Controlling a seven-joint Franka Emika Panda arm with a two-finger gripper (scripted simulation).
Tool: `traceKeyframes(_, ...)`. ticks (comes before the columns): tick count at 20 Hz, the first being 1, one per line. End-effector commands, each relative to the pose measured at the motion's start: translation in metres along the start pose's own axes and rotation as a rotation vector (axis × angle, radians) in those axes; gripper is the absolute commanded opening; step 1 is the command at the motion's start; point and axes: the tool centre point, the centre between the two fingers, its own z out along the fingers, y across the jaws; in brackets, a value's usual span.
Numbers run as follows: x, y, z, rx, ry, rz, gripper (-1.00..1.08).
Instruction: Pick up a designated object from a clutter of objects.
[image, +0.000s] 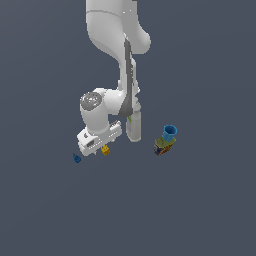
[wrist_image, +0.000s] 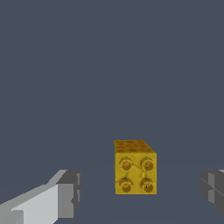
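Yellow-orange toy brick (wrist_image: 135, 168) between open pincer (wrist_image: 141, 194) fingers.

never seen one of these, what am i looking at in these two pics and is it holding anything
This is a simulated robot arm, white and jointed, with a two-fingered hand at its end. The exterior view shows the whole scene from a camera off the arm. The wrist view comes from a camera on the wrist, looking past the fingers.

On the dark floor lie a few small things: a yellow brick with studs, a tiny blue piece, a white bottle, and a blue cup by a colourful box.

It holds nothing. The hand is open, with the brick between the fingers but untouched.
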Motion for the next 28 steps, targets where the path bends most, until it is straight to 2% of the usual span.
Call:
traceKeyframes(1,-0.001,-0.002,0.014,0.004,-0.003,-0.002,1.0)
traceKeyframes(10,-0.001,-0.002,0.036,0.004,-0.003,-0.004,1.0)
traceKeyframes(11,-0.001,-0.002,0.036,0.004,-0.003,-0.004,-1.0)
traceKeyframes(20,-0.001,-0.002,0.036,0.004,-0.003,-0.004,-1.0)
traceKeyframes(28,0.007,-0.001,0.017,-0.003,0.003,-0.003,-1.0)
